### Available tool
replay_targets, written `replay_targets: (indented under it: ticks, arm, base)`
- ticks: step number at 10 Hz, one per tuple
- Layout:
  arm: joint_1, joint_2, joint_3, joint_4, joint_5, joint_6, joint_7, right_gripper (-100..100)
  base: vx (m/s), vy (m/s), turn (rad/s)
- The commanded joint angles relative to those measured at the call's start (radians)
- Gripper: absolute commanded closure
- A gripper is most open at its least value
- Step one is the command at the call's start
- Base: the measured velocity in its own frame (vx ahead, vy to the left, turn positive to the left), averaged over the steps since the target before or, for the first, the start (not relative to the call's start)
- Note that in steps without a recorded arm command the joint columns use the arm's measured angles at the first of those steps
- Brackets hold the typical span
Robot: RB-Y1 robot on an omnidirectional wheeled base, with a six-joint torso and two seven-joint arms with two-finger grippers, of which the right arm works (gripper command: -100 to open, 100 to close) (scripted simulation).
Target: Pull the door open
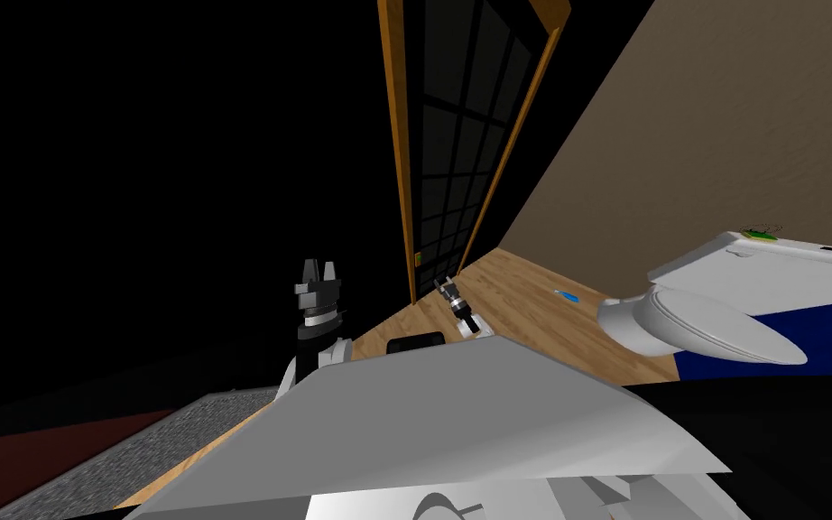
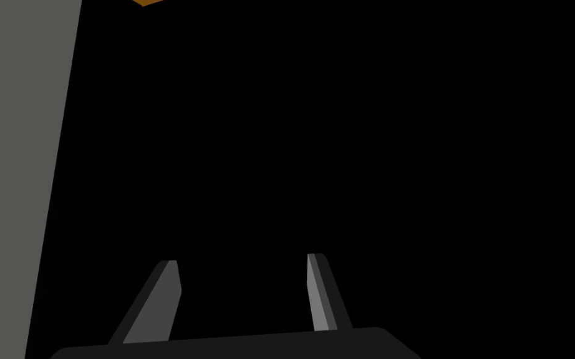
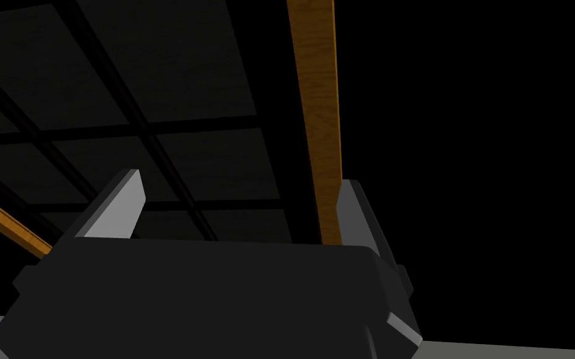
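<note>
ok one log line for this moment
door: dark, paned, beside wooden strip | right end effector: open, at wooden strip, gripping nothing | left end effector: open, empty

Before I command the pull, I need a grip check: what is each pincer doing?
Left pincer: open, holding nothing.
Right pincer: open, holding nothing, facing the door.

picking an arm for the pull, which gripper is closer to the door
The right gripper: it is open and close up to the dark paned door, beside an orange wooden strip. The left gripper stands off to the side, facing a black area.
</note>
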Motion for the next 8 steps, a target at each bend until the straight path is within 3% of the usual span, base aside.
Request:
replay_targets:
  ticks: [1,8]
  arm:
    - [-0.014,-0.003,-0.002,0.043,0.012,-0.011,0.032,-100]
    - [-0.064,-0.006,-0.009,0.208,0.056,-0.057,0.152,-100]
  base:
    - [0.074,-0.058,0.078]
    - [0.087,-0.043,0.065]
